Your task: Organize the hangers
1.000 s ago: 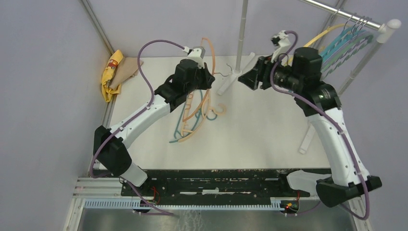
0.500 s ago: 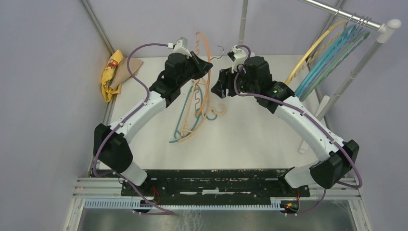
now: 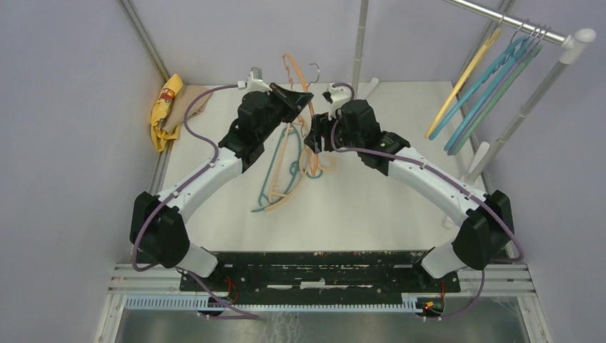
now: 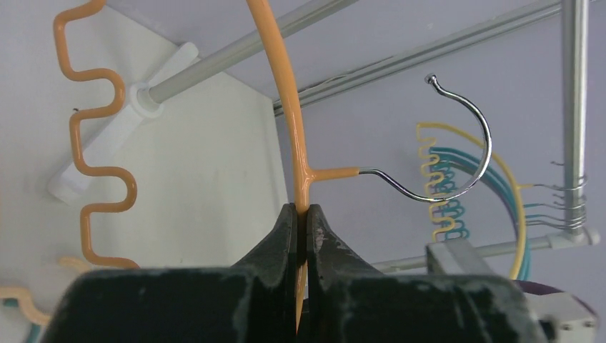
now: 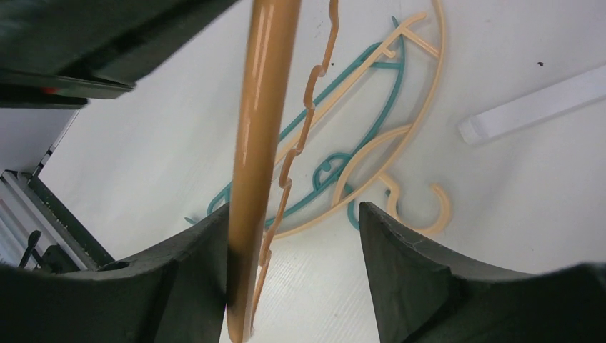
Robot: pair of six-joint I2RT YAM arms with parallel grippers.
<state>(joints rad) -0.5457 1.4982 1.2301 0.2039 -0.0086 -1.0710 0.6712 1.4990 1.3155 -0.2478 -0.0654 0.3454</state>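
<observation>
My left gripper (image 4: 301,212) is shut on the stem of a tan-orange hanger (image 4: 284,100), just below its metal hook (image 4: 468,161). In the top view this hanger (image 3: 289,66) is held upright above the table's back, at the left gripper (image 3: 301,97). My right gripper (image 5: 294,211) is open around the same hanger's lower arm (image 5: 261,107), which lies against the left finger (image 5: 193,250). In the top view the right gripper (image 3: 312,136) sits right beside the left one. Teal (image 3: 270,182) and pale tan (image 3: 304,179) hangers lie tangled on the table. Several hangers (image 3: 482,78) hang on the rack.
The rack's metal rod (image 3: 500,14) crosses the top right, with its upright pole (image 3: 361,36) and white feet (image 3: 477,161) on the table. A yellow-and-tan cloth (image 3: 168,107) lies at the back left corner. Purple cables loop over both arms.
The right arm has swung left from the rack to the held hanger, its jaws widening. The left arm has raised the tan-orange hanger and carried it toward the back.
</observation>
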